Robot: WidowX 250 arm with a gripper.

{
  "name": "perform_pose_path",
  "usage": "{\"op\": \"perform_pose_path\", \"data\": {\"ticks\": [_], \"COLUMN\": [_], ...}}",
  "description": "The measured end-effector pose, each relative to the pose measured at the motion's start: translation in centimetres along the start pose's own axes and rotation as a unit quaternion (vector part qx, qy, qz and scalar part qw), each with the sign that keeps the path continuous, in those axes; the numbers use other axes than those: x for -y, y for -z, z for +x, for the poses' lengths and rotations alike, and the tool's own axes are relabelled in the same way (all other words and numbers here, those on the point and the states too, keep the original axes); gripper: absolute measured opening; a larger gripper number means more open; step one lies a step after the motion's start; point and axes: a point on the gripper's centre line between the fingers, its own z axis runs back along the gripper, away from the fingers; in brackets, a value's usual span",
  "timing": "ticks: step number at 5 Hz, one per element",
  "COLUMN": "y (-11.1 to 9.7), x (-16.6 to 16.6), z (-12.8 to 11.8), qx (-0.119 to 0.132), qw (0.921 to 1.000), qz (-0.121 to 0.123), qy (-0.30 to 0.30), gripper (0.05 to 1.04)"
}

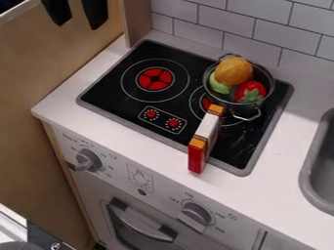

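At the upper left, the gripper [78,23] hangs open beside the wooden side panel, its two black fingers apart with nothing between them. Right of it, a dark metal pot [264,78] stands at the stove's back right. Inside the pot lie an orange-yellow fruit [233,71], a red strawberry [251,91] with a green top, and a light green piece [219,86]. A narrow block-like object [207,130], white with orange parts and a red front end, lies across the stove's front edge, close to the pot.
The black stove top [104,93] has red burner marks and two red knobs. A grey sink [310,171] is at the right edge. White tiles [251,31] line the back, and oven knobs and a handle project from the front.
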Motion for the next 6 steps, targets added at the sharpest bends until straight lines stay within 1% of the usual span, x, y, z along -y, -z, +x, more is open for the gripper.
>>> {"op": "perform_pose_path", "data": {"ticks": [1, 2, 3, 4, 6], "y": [1.1, 2.9, 3.7, 2.9, 2.9], "x": [0.3, 2.5, 5.2, 5.7, 5.7], "z": [0.0, 1.8, 3.5, 4.4, 4.4], "qx": [-0.016, -0.01, -0.006, 0.002, 0.003], "qw": [0.9998, 0.9986, 0.9968, 0.9958, 0.9958], "qz": [-0.007, 0.002, 0.008, 0.001, 0.001], "qy": [-0.006, -0.051, -0.079, -0.091, -0.092], "gripper": [0.997, 0.997, 0.997, 0.997, 0.997]}}
